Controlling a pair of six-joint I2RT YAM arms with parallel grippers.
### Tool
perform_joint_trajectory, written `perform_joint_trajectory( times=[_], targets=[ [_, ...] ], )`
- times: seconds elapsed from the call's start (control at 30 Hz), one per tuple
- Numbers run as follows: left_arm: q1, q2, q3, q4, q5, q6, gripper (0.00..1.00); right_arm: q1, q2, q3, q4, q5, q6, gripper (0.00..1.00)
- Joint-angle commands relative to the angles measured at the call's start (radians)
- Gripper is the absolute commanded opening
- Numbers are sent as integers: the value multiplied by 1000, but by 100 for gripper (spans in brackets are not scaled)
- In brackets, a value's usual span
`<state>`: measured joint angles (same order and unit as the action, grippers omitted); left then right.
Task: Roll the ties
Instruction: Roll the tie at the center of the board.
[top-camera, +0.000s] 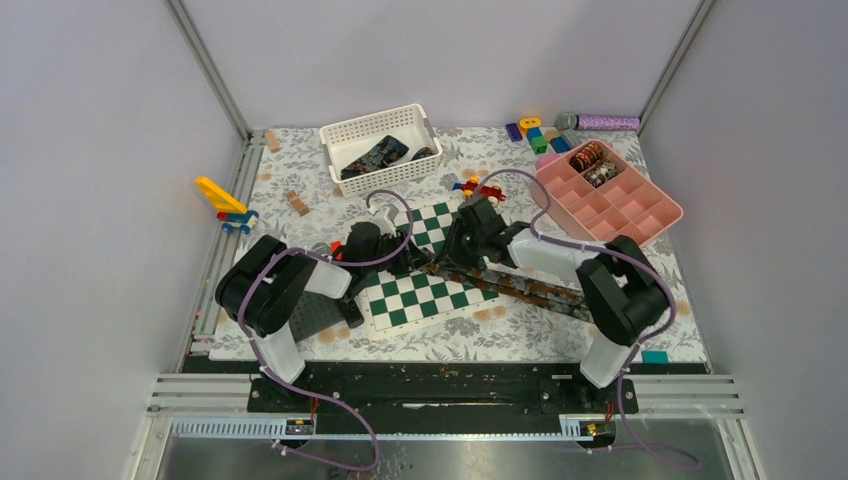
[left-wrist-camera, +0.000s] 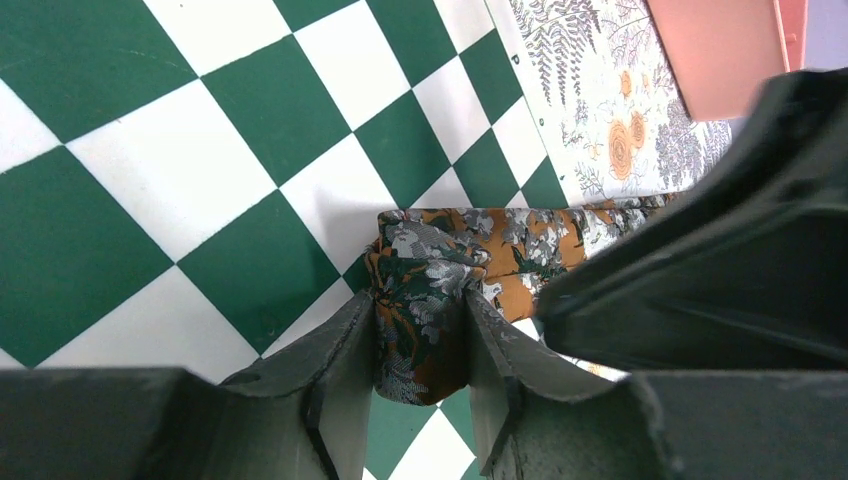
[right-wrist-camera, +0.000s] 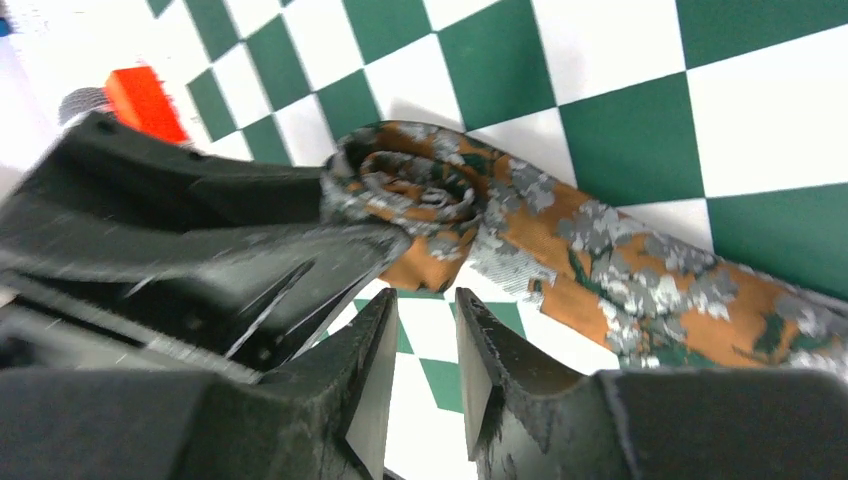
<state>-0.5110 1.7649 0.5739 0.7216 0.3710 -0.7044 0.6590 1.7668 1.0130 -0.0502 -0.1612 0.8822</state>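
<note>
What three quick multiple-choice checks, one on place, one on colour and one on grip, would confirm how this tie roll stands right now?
1. Where does the rolled end of the tie lie?
A. in the white basket
B. on the chessboard
C. in the pink tray

2. What colours does the tie show?
A. orange-brown with grey flowers
B. plain red
C. yellow stripes

3. What sits between the fingers of the right gripper?
A. the coil
B. a red block
C. nothing

Answers:
1 B: green and white squares lie under the coil in both wrist views.
2 A: the close-up views show that pattern plainly.
3 C: its jaws stand apart beside the coil, with only the board showing in the gap, while the left gripper clasps the coil.
</note>
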Motion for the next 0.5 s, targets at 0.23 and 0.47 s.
perform_joint_trajectory(
  times=[0.23, 0.47],
  targets=[
    [-24, -116, 76, -192, -116, 38, 34, -55, -345, -46, -166, 188, -153, 39],
    [-64, -167, 143, -360, -229, 95, 34, -91, -378, -144, -159, 202, -158, 37]
  ],
)
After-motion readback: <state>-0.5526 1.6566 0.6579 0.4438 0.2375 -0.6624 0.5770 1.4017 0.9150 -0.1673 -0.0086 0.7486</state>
